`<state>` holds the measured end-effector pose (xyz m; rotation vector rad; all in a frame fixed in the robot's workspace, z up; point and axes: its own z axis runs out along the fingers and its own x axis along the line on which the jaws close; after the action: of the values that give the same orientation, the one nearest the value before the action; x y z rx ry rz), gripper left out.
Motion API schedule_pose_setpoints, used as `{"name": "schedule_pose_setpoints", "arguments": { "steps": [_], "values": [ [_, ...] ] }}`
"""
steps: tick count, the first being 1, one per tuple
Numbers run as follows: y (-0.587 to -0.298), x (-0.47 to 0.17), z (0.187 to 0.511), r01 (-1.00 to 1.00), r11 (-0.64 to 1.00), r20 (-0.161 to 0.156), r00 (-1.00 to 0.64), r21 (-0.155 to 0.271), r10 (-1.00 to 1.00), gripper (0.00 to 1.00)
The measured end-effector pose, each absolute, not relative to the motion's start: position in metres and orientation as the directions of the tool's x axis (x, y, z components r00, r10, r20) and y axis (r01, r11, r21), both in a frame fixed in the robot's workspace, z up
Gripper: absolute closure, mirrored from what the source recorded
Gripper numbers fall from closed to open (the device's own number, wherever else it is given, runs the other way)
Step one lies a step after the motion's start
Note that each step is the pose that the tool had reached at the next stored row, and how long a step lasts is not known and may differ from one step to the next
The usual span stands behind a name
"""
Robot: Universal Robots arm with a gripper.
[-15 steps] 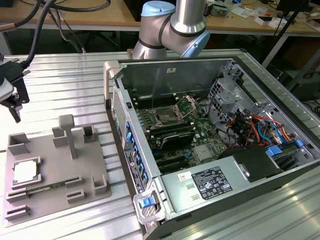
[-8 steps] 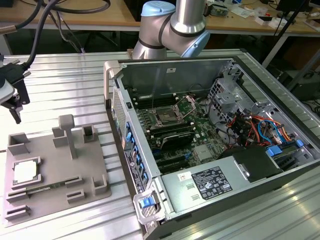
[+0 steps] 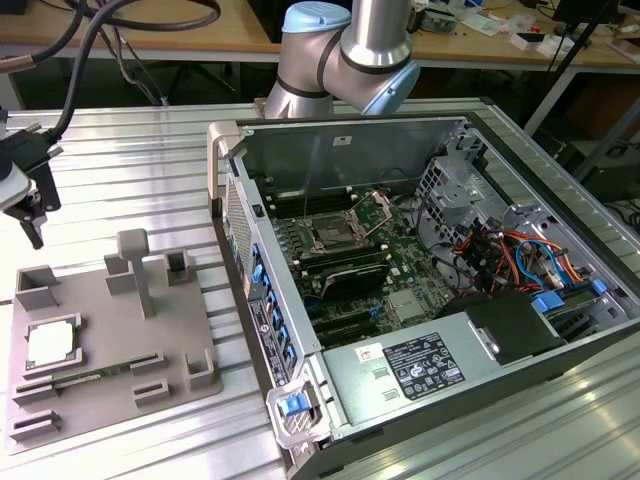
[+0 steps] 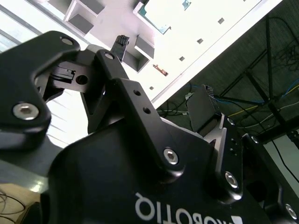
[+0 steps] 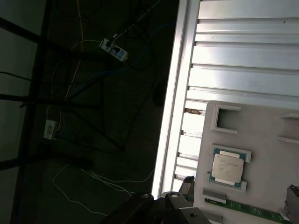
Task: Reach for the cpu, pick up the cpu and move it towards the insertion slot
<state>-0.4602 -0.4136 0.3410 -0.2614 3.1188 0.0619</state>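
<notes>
In the exterior view, the black two-finger gripper hangs over the ribbed aluminium desk at the exterior view's left, jaws spread and holding nothing. Below it and well apart, the cpu, a small flat square chip with a pale silver-white top, lies in a recess of the grey plastic tray with raised blocks. The insertion slot, a square dark socket in a shiny metal frame on the green board, sits inside the open grey computer case, well apart from the cpu toward the exterior view's right.

The chip looks thin and sits low, so the grasp is likely to be the weak point. The fingers could close on the recess wall instead of the chip's edges, or catch a raised block. An off-centre grip could lift the chip tilted. The case wall stands between tray and slot and could be struck in carrying.

In the second wrist view, the gripper is released, its fingertips wide apart with nothing between.

In the first wrist view, the cpu rests flat and square in the tray. Its lid is pale and matt with a thin greenish rim, and nothing touches it.
</notes>
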Motion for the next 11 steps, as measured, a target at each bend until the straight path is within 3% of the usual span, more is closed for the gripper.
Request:
{"name": "schedule_pose_setpoints", "arguments": {
  "steps": [11],
  "values": [
    [-0.4136, -0.4602, 0.3311, -0.167, 0.985, -0.014, -0.986, 0.039, -0.166, 0.22]
  ]
}}
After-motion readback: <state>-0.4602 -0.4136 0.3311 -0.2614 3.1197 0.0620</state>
